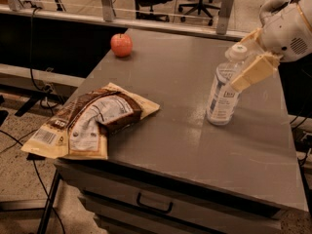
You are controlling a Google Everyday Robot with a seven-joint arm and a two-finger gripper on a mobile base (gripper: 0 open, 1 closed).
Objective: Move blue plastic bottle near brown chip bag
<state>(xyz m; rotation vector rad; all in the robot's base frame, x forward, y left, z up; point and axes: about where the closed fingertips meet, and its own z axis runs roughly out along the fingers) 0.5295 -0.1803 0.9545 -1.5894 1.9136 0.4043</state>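
The blue plastic bottle stands upright on the right half of the grey table, white cap on top. The brown chip bag lies flat at the table's front left corner and hangs over the left edge. My gripper comes in from the upper right at the level of the bottle's neck. Its two tan fingers stand open on either side of the cap and shoulder; the near finger crosses in front of the bottle's upper part. The bottle stands well to the right of the bag.
A red apple sits at the table's far left corner. A drawer with a dark handle is under the tabletop front. Cables lie on the floor at left. Office chairs and a rail stand behind the table.
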